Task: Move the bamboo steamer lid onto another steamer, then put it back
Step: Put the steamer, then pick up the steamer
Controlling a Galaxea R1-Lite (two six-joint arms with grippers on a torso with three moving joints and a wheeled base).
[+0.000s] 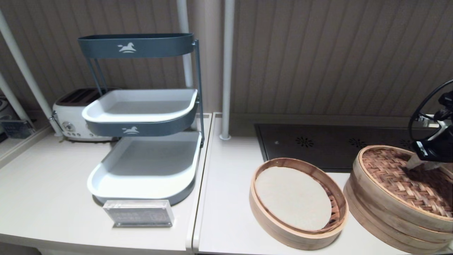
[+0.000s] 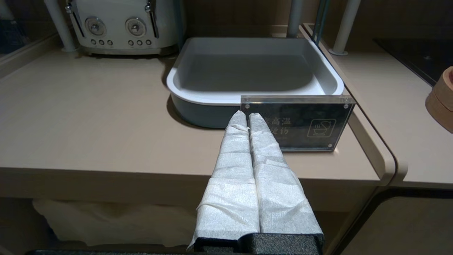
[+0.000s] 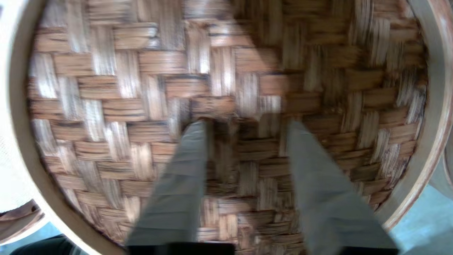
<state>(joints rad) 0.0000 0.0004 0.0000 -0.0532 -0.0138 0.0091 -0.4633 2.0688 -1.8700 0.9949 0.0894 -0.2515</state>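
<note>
The bamboo steamer lid (image 1: 389,170), pale-rimmed with a brown herringbone weave, lies on top of another steamer (image 1: 371,219), a stack of pale bamboo rings at the counter's right edge. My right gripper (image 1: 417,163) is over the lid's middle. In the right wrist view the lid (image 3: 141,88) fills the picture, and the right gripper (image 3: 246,124) is open, its wrapped fingers spread apart above the weave with nothing held. Whether the fingertips touch the weave I cannot tell. My left gripper (image 2: 246,114) is shut and empty, parked low before the left counter's front edge.
An open steamer basket (image 1: 269,219) with a white round liner stands left of the stack. Behind them lies a dark hob (image 1: 318,145). On the left counter are a three-tier tray rack (image 1: 141,166), a toaster (image 1: 70,120) and an acrylic sign (image 1: 138,212).
</note>
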